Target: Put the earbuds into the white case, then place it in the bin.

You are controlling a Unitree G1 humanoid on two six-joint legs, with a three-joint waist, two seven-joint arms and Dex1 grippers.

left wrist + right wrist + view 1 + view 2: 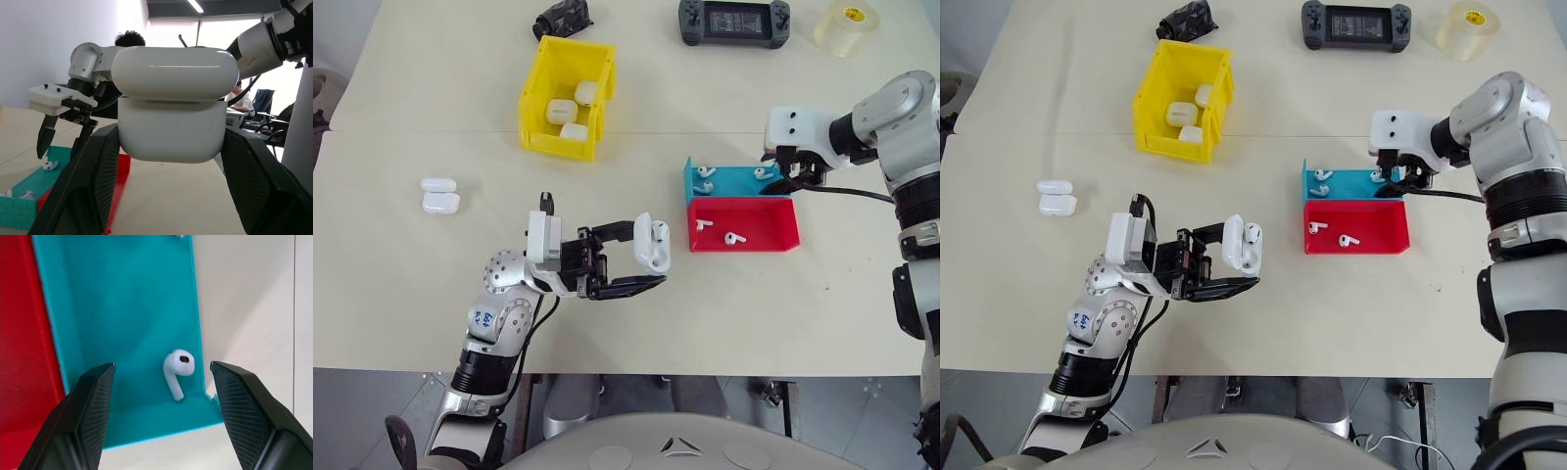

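Observation:
My left gripper [641, 258] is shut on a white case [654, 245], held above the table with its lid flipped open [173, 71] and an earbud [1252, 235] sitting in it. Over the right end of the teal tray [729, 183], my right gripper [793, 178] points down and stands open. One earbud [177, 369] lies on the tray floor between its fingers, untouched. Further earbuds [705, 178] rest at the teal tray's left end, and two [734, 237] in the red tray [773, 235]. The yellow bin [558, 145] stands at the back left with three white cases inside.
One more white case lies on the table at the far left. A game controller [734, 22], a tape roll [847, 26] and a black object [563, 18] sit along the back edge. A person [129, 38] sits beyond the table.

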